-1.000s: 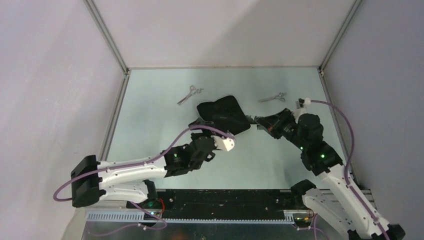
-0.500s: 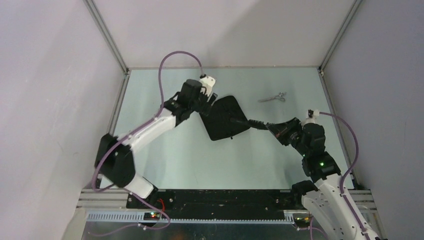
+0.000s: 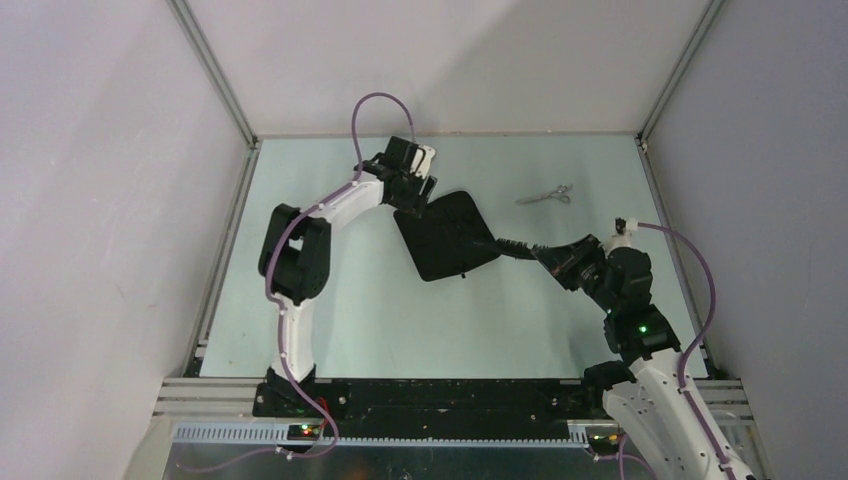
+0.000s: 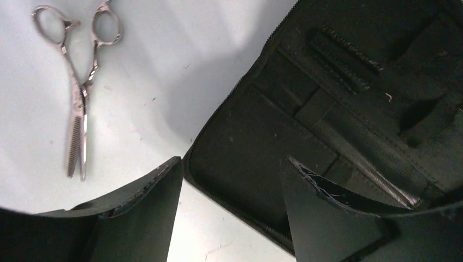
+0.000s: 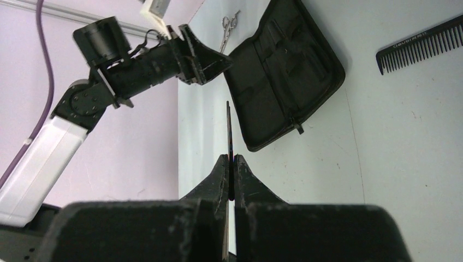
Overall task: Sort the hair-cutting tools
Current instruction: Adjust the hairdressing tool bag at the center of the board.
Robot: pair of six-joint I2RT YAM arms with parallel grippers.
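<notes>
While your right gripper (image 5: 231, 157) is squeezing a comb (image 5: 228, 123), your left gripper (image 4: 230, 161) is hanging with its fingers apart over the case (image 4: 327, 82), beside the scissors (image 4: 78, 131).

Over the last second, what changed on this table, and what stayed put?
The left arm swung forward toward the far side of the table. The left gripper now hangs open over the far-left edge of the case, beside the left scissors, and holds nothing. The right gripper stayed shut on a black comb, its arm drawn back slightly. The case, the left scissors and the right scissors did not move.
</notes>
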